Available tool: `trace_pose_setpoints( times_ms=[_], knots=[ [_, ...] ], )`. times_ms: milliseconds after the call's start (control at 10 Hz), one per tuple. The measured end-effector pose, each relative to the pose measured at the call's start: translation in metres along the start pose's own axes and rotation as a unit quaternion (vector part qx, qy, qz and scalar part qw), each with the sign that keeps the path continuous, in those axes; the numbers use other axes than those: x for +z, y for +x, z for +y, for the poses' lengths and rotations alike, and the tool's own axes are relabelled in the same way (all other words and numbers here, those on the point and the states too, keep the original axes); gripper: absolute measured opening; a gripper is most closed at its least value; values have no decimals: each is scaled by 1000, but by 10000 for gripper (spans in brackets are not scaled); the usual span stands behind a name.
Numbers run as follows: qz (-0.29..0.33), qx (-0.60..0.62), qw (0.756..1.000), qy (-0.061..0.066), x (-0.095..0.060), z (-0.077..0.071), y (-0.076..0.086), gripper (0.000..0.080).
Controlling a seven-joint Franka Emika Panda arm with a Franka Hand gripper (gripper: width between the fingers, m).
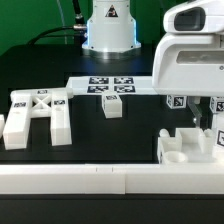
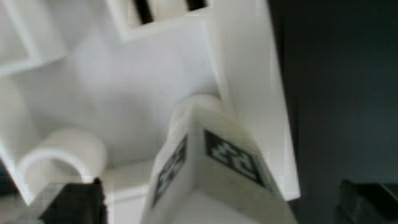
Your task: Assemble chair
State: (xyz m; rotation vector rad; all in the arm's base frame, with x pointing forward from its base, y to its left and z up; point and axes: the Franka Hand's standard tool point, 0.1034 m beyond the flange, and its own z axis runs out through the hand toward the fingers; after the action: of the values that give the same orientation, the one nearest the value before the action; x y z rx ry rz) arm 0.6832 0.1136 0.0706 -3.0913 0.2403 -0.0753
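1. In the exterior view, you see the arm's white wrist housing low over the seat block [image 1: 186, 146], which sits on the dark tabletop [image 1: 140, 120] at the exterior view's right, close behind the long white rail [image 1: 90, 180] across the foreground.
2. The gripper [image 1: 200, 118] hangs just above the block. In the wrist view, its two dark fingers [image 2: 68, 200] stand wide apart at either side of a tagged part [image 2: 217, 160] and appear clear of it; you should read the fingers as fully open and holding nothing.
3. That tagged part is an upright white piece with a black-and-white tag on its face, rising from the hollow of the seat block beside a rounded socket wall [image 2: 68, 152]. It was probably stood there so that it seats in a hole of the block; whether it is pushed fully home cannot be told from these views.
4. The H-shaped piece [image 1: 38, 112] lies flat at the exterior view's left, well apart from the block, with a small white piece [image 1: 17, 127] just beside it. A short tagged leg [image 1: 111, 105] stands alone near the middle.
5. The marker board [image 1: 112, 85] lies behind that leg, in front of the arm's base.
6. Judge the chair as early in assembly: most parts lie loose and spread out, likely so that each can be reached from above without crowding.
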Motion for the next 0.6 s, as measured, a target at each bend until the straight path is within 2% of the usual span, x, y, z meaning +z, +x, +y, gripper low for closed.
trace_pose_setpoints(
  times_ms=[200,500,600],
  knots=[
    [0,-65,998,-2,0,1,0,649],
    [-1,-205,979,-10,1,4,0,649],
    [-1,-248,969,-16,1,4,0,649]
  ],
)
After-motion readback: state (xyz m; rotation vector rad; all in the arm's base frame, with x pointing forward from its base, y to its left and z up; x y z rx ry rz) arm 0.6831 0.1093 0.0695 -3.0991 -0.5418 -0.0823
